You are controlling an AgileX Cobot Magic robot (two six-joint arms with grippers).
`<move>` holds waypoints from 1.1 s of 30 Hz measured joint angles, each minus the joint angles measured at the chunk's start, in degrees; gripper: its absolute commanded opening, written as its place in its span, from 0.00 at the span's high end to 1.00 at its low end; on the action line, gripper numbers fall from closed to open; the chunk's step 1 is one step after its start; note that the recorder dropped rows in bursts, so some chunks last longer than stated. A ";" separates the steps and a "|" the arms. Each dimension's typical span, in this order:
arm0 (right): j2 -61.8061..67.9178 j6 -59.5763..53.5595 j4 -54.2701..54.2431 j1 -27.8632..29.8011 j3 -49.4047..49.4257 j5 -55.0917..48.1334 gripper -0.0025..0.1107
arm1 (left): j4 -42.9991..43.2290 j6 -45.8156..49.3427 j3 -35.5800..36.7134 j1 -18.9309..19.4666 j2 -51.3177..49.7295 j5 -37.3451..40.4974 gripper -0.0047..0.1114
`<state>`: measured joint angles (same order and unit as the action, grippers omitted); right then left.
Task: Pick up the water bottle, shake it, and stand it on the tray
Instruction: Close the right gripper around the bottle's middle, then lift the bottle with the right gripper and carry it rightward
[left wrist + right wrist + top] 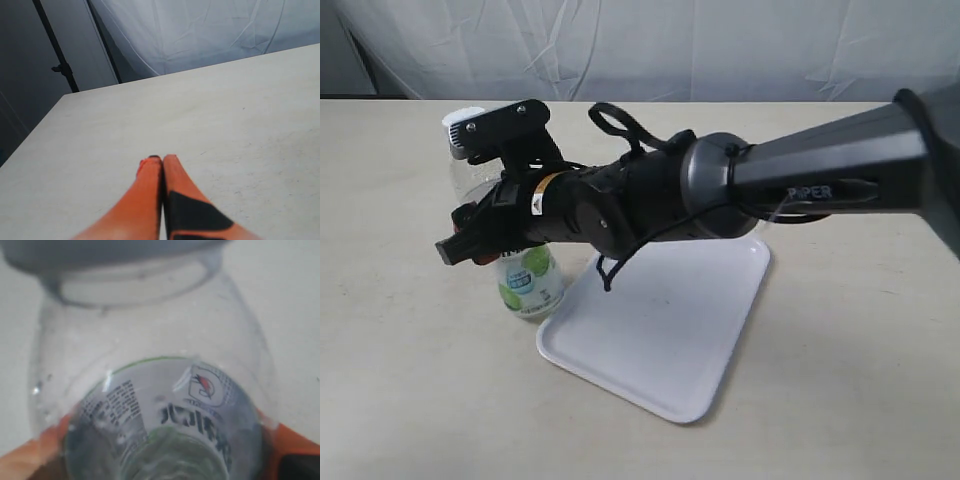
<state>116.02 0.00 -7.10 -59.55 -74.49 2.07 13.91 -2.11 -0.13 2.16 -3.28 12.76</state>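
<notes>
Counter (400,380): pale, white curtain (720,50) behind.
Bottle: water bottle (530,285) upright, just left of tray (670,330).
Right tool (470,232): grasping the water bottle.
Left tool (161,161): clenched, empty.

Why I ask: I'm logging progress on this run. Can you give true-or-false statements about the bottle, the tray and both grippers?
1. The water bottle stands on the tray. False: it is off the tray, beside its edge.
2. The right gripper has a finger on each side of the water bottle. True.
3. The left gripper is open. False: its fingers are pressed together over the bare table.
4. The water bottle's white cap is on. True.
</notes>
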 measured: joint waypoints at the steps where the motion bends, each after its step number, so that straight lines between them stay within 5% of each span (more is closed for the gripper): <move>1: -1.14 0.00 0.12 0.00 0.23 -2.37 0.99 | 0.00 0.00 0.00 0.00 0.00 0.00 0.96; 16: -29.77 0.83 9.15 0.11 4.33 -17.84 0.99 | 0.00 0.00 0.00 0.00 0.00 0.00 0.96; 19: -33.80 12.51 20.03 2.67 6.24 -21.98 0.99 | 0.00 0.00 0.00 0.00 0.00 0.00 0.96; 23: -35.72 41.67 35.82 8.76 9.33 -23.37 0.99 | 0.00 0.00 0.00 0.00 0.00 0.00 0.96; 29: -35.85 34.02 38.39 -0.29 13.20 -21.53 0.99 | 0.00 0.00 0.00 0.00 0.00 0.00 0.96; 33: -35.96 50.36 56.00 0.46 13.62 -32.48 0.99 | 0.00 0.00 0.00 0.00 0.00 0.00 0.96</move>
<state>80.06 50.36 48.90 -59.09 -60.87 -30.42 13.91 -2.11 -0.13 2.16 -3.28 12.76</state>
